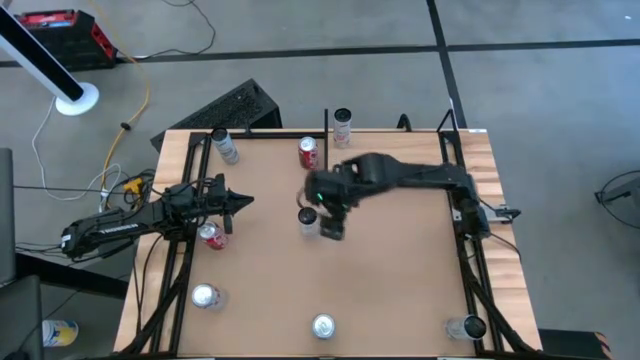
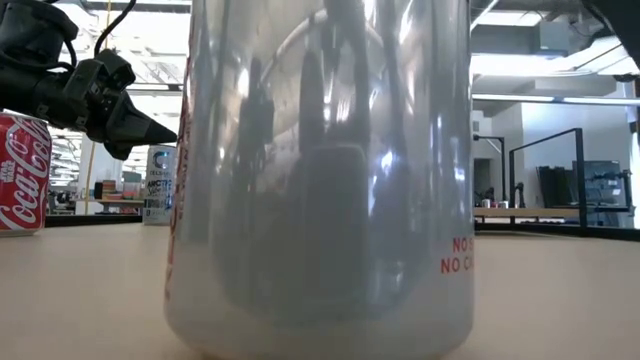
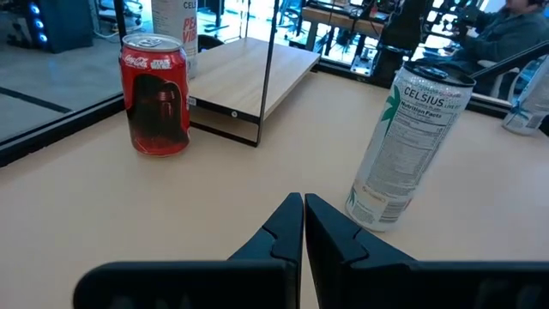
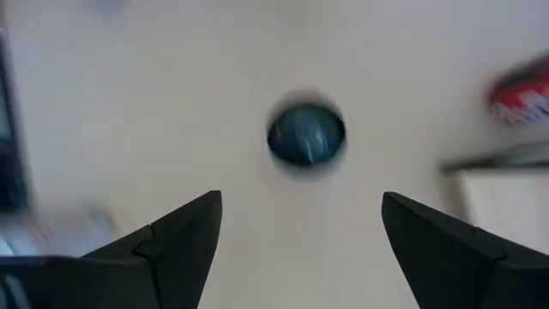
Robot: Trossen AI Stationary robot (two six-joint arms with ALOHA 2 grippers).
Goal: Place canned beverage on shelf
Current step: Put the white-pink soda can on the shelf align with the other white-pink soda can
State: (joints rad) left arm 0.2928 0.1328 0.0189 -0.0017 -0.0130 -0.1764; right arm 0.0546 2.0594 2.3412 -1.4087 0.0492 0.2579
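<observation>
We hold the right pincer [image 4: 300, 232] wide open and empty above the Celsius can [image 1: 307, 220] mid-desk, moving fast. The shelf [image 3: 249, 77] lies beyond. The left pincer [image 3: 302, 225] waits closed, empty.

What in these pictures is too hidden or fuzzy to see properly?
- Low view: a huge silvery can right at the camera hides most of the table behind it.
- Right wrist view: all blurred. The round dark can top beyond the open right hand shows no label, and a red thing is cut by the edge.
- Left wrist view: the white can is cut by the edge.
</observation>
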